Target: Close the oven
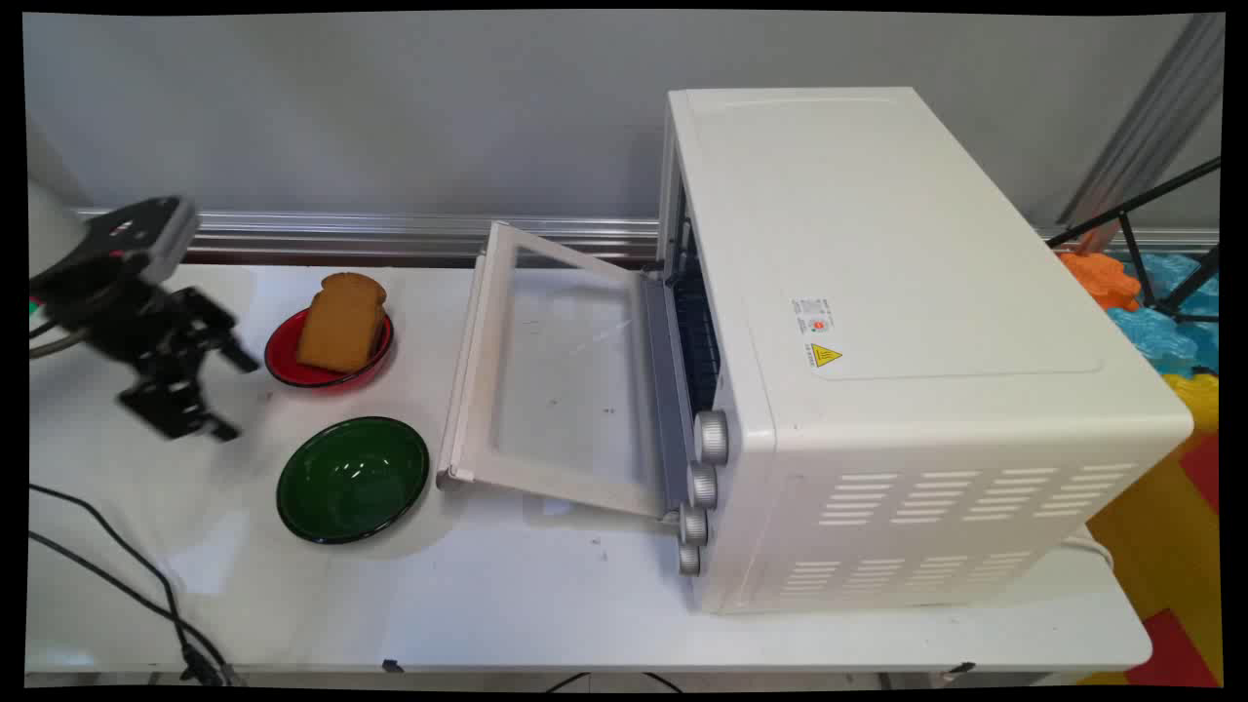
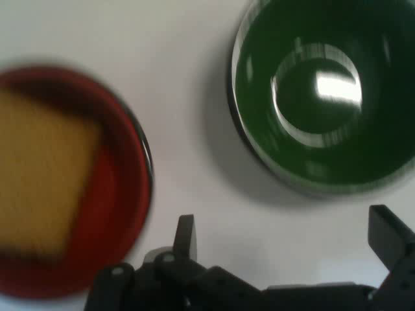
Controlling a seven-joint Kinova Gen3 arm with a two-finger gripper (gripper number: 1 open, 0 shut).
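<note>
A: Risks from here?

B: My black two-finger gripper [image 1: 200, 375] hangs empty, fingers spread wide, over the white table [image 1: 546, 595] at far left. Just right of it, the brown bread slice [image 1: 341, 320] leans in the shallow red bowl [image 1: 292, 366]; a careless sweep could tip it. The glossy green bowl [image 1: 353, 478] sits nearer, empty, might skid if clipped.

A: Pose?

B: Hand low, pointing right. Further right, the white toaster oven [image 1: 907, 341] has its glass door [image 1: 561, 380] dropped open, which I'd judge a collision hazard.
</note>
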